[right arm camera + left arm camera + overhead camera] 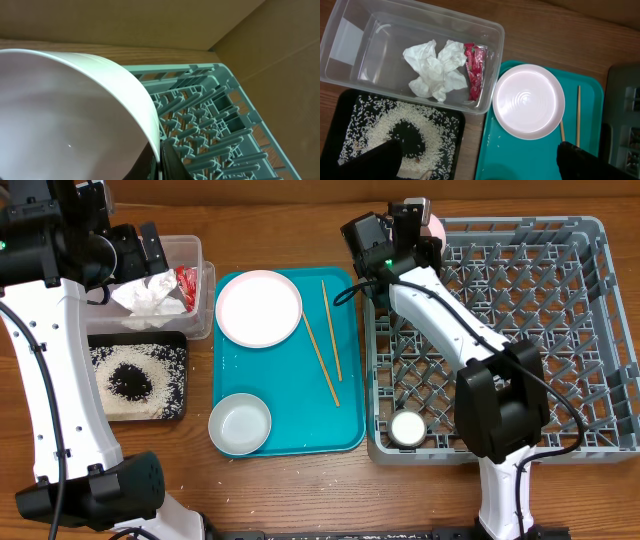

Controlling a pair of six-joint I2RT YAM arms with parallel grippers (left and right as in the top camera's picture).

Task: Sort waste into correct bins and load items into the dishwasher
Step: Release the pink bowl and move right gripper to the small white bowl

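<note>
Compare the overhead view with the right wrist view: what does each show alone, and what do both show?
Only overhead: teal tray carrying pink plate, chopsticks and white bowl; white cup; clear tub; black tray. Only right wrist: the inside of the pink bowl, close up. Both: the grey rack and a part of that bowl.

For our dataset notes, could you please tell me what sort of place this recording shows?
Probably a lab mock-up of a dish-clearing station, not a real kitchen: a grey dish rack, a teal tray of tableware and a clear tub of waste sit on one wooden table.
</note>
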